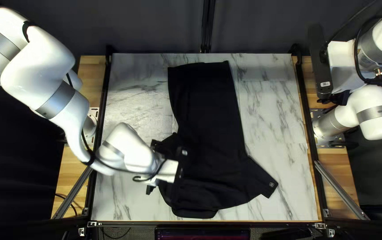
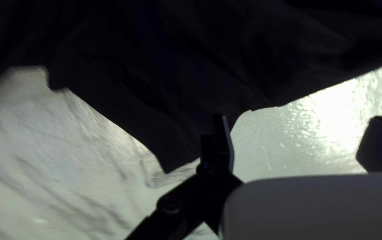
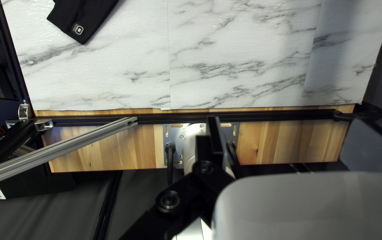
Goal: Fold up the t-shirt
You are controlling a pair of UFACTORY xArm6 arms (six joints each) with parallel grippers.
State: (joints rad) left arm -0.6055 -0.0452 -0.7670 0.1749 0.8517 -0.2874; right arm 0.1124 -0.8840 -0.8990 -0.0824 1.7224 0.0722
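Note:
The black t-shirt (image 1: 206, 111) lies on the marbled table, its straight hem toward the far edge and its near part bunched. One sleeve with a small pale logo points to the right. My left gripper (image 1: 178, 166) is above the shirt's near left part, its tips hard to tell against black cloth. In the left wrist view the shirt (image 2: 155, 80) spreads ahead of the open left gripper (image 2: 297, 138), one finger over a cloth corner. My right gripper (image 1: 340, 98) is raised off the table's right side. In the right wrist view the right gripper (image 3: 293, 138) stands open, holding nothing; the shirt's sleeve (image 3: 77, 22) is far ahead.
Black rails (image 1: 309, 133) run along the table's sides. Slanted metal struts (image 1: 342, 191) meet them at the near corners. Bare marbled tabletop (image 1: 271, 111) shows right of the shirt. The right arm's base (image 1: 329, 124) stands on the wooden strip.

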